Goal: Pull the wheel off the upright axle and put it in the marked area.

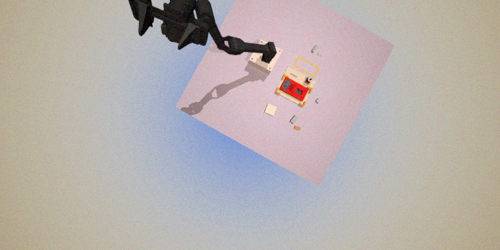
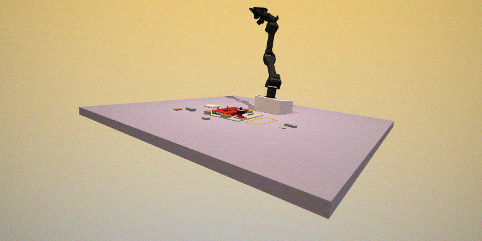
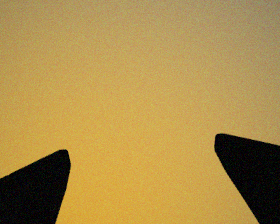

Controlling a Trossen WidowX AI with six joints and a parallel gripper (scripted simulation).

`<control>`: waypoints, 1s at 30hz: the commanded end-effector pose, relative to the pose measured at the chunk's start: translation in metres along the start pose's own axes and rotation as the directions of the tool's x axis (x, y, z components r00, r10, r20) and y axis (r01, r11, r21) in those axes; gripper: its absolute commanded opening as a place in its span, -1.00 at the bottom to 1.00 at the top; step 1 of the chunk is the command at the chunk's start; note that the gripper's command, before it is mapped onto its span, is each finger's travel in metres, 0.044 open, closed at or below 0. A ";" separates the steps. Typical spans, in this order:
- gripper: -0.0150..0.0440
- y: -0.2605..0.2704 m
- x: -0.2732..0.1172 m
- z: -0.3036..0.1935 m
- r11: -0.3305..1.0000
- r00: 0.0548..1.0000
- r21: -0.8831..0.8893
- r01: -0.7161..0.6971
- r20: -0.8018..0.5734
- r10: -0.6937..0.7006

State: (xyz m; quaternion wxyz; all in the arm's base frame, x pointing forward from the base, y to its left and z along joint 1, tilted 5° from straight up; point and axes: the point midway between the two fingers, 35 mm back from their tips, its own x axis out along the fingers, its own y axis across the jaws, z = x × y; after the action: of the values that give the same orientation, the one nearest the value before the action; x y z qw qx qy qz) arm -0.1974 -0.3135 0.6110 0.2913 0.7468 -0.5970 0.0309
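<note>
Okay, my gripper [image 1: 160, 42] [image 2: 253, 14] [image 3: 143, 151] is wide open up high, wheel [image 1: 308, 79] [image 2: 240, 110] still on its axle beside the red block [image 1: 292, 87] [image 2: 228, 110]. I'd come down centred, grip squarely, then lift straight up so it doesn't bind.

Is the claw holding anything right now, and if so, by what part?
Nothing is held: the claw is open, with nothing between its fingers.
</note>
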 end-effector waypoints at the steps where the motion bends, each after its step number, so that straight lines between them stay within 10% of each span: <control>1: 0.78 -0.001 0.000 -0.003 1.000 1.000 -0.005 -0.002 -0.004 0.002; 4: 0.53 -0.010 -0.007 -0.039 0.997 0.998 -0.069 -0.025 -0.058 0.021; 30: 0.53 -0.297 -0.103 -0.310 0.775 0.789 -0.617 -0.137 -0.541 -0.292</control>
State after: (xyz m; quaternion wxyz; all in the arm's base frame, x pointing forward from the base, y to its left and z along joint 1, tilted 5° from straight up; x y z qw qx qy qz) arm 0.0911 -0.0672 0.7199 0.6601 0.5969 -0.4519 0.0618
